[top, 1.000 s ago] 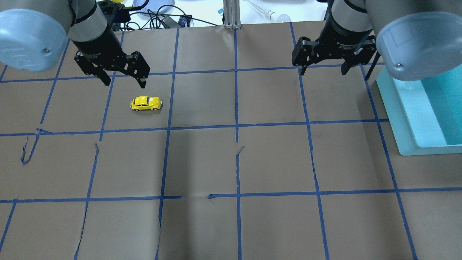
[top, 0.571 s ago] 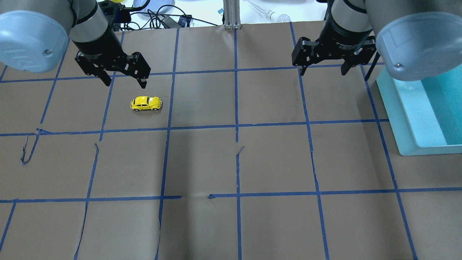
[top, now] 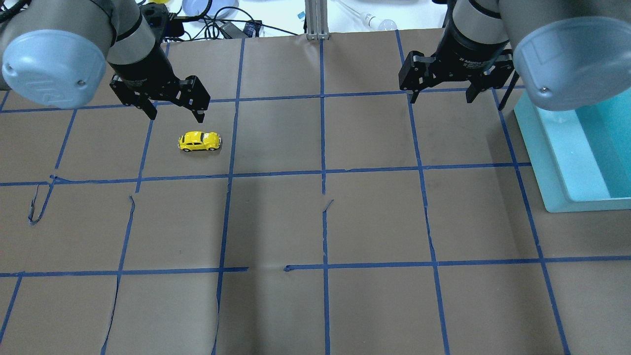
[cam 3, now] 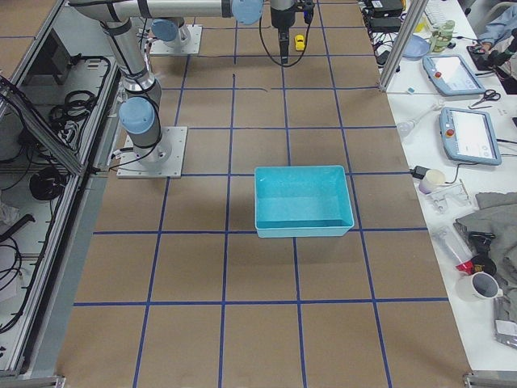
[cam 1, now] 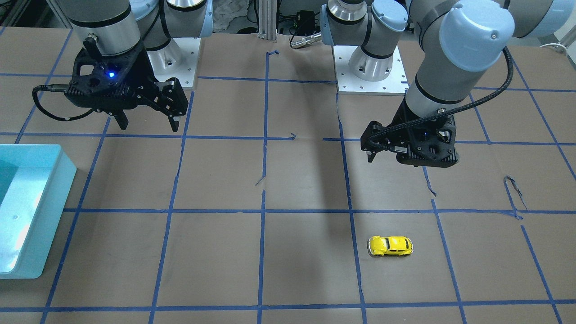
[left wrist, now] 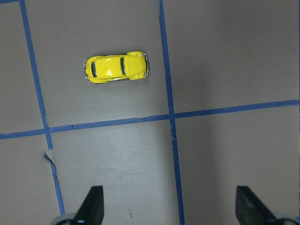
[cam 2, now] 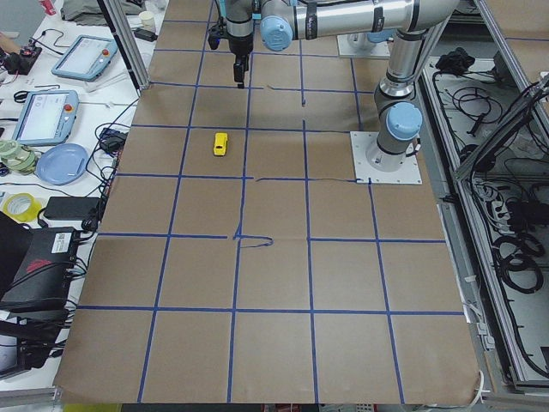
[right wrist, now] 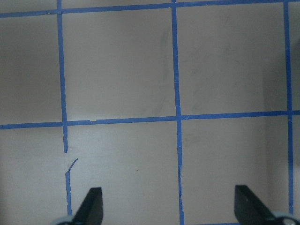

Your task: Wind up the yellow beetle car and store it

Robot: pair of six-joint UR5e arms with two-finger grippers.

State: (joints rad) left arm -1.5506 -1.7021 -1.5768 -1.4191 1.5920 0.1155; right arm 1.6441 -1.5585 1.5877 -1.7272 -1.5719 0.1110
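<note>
I see my left end effector (top: 176, 117) hanging wide open and empty above the desk (top: 374, 222), near the car (top: 199, 141) that sits on its wheels inside a taped square, while the right end effector (top: 442, 98), likewise spread wide and holding nothing, hangs beside the bin (top: 547, 162).

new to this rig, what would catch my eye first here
The bright yellow toy car stands alone on the brown table, just ahead of the open left pincer. Next is the teal tub on the robot's right side, near the open right pincer.
</note>
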